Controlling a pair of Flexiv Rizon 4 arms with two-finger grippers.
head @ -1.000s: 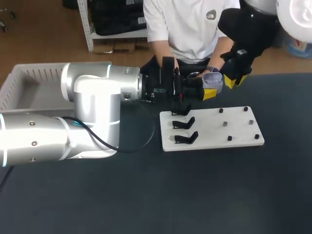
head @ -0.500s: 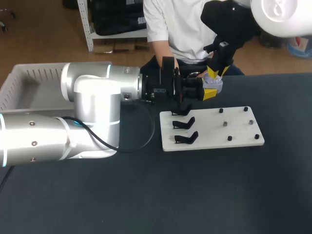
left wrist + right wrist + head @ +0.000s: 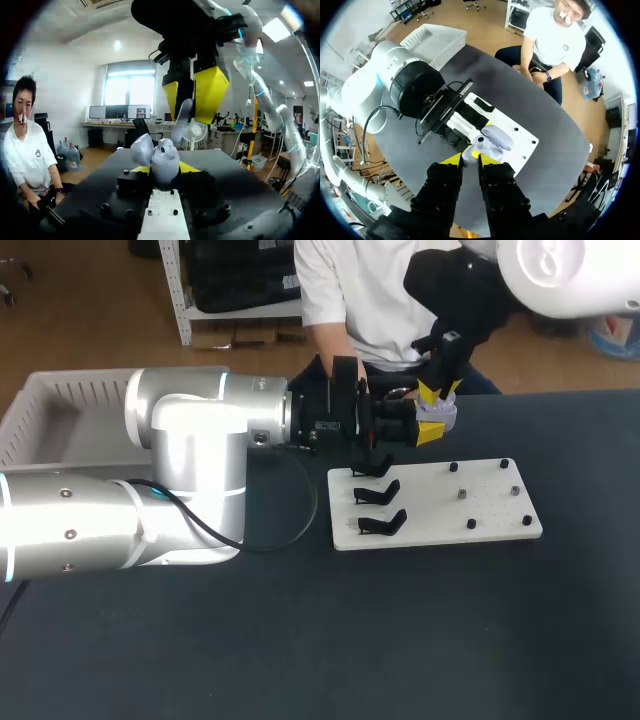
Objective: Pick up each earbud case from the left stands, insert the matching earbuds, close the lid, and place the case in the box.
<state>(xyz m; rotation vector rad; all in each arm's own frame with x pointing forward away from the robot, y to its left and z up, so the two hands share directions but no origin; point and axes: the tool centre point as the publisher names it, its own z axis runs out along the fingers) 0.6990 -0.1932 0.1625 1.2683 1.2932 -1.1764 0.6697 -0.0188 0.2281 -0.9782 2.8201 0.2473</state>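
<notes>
While the left gripper [image 3: 164,170] pinches the earbud case [image 3: 161,159] from two sides with its yellow tips, the case hangs in the air just past the far edge of the white board [image 3: 490,525], near the middle of the board's length. Its lid [image 3: 496,137] is swung open. Directly above hangs the right gripper [image 3: 438,393], its fingers drawn close together on what appears to be a small pale earbud [image 3: 183,114]. The earbud's lower end is just above the open case; contact cannot be confirmed.

The step in hand is judged to be inserting the earbud.
- Line the earbud up over its matching cavity before descending.
- Lower it straight down, clear of the open lid.
- Hold the case level and firmly clamped, because an off-centre push could twist it in the grip.
- Spread the fingers only once the earbud is seated.

The dark table [image 3: 300,640] is matte and plain at its near side. Farther out, right of centre, lies the white board. Three black stands [image 3: 380,492] run along its left side, none carrying a case. Small dark pegs [image 3: 462,494] dot its right half; they are too small to tell what they hold. At the far left, behind the left arm, sits the white slatted box [image 3: 50,410].
</notes>
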